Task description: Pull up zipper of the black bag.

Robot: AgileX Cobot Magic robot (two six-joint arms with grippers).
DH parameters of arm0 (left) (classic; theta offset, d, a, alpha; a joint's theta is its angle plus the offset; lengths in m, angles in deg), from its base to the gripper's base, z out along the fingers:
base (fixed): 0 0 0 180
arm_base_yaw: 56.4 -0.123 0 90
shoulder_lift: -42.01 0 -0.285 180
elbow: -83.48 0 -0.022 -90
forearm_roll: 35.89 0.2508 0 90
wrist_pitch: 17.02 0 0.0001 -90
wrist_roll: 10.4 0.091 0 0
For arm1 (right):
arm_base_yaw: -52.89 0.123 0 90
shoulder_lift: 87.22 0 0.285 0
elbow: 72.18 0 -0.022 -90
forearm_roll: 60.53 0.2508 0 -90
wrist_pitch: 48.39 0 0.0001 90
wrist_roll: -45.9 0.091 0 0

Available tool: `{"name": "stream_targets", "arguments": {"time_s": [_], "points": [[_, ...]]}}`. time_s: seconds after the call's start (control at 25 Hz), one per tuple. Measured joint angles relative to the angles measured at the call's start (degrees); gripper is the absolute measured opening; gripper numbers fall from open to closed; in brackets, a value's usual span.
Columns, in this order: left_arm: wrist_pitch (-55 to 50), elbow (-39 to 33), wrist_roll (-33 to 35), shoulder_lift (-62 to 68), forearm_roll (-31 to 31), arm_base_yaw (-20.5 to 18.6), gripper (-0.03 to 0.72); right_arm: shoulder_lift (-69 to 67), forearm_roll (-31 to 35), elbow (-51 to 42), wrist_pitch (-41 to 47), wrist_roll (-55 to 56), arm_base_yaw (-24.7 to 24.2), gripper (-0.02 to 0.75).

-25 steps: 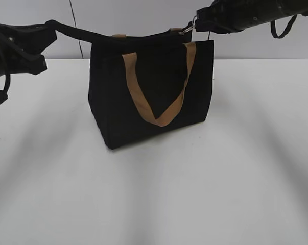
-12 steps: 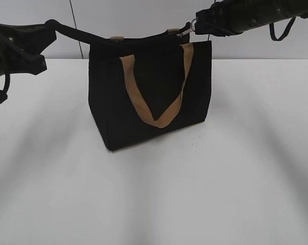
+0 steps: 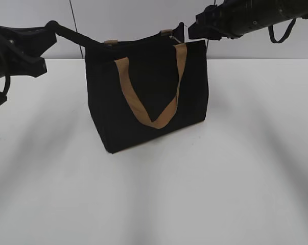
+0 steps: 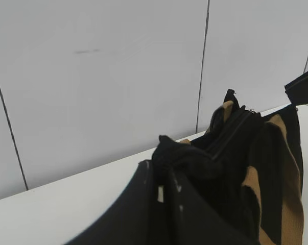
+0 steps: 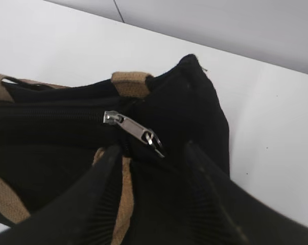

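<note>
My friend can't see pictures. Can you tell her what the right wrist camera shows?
A silvery zipper pull lies on top of the black bag, near the end of its closed zip line, just in front of the right gripper, whose two dark fingers are spread open and not holding it. A tan strap peeks out behind, on a white table.

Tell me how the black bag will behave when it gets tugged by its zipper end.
The black bag is probably floppy: its corner flap stretches toward the left gripper like soft cloth. It likely slides or tips easily, standing unanchored on the smooth table. The zipper pull looks small and slippery.
</note>
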Motion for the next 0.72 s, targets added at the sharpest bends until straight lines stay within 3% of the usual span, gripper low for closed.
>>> {"name": "stream_targets", "arguments": {"time_s": [0.16, 0.28, 0.4, 0.48, 0.72], "points": [[-1.4, 0.0, -2.2, 0.0, 0.0, 0.0, 0.069, 0.0, -1.2, 0.0, 2.3, 0.0, 0.0, 0.352], [-1.8, 0.0, -5.0, 0.0, -0.3, 0.0, 0.225, 0.7, -4.4, 0.0, 3.1, 0.0, -0.1, 0.363], [-3.5, 0.0, -7.6, 0.0, -1.3, 0.0, 0.432, 2.7, -8.3, 0.0, 4.1, 0.5, -0.1, 0.366], [-5.9, 0.0, -9.3, 0.0, -1.5, 0.0, 0.502, 4.2, -11.5, 0.1, 5.4, 2.0, -0.2, 0.367], [-14.7, 0.0, -20.8, -1.6, 6.3, 0.0, 0.543, 6.5, -25.1, 0.1, 11.8, 12.3, -0.2, 0.367]]}}
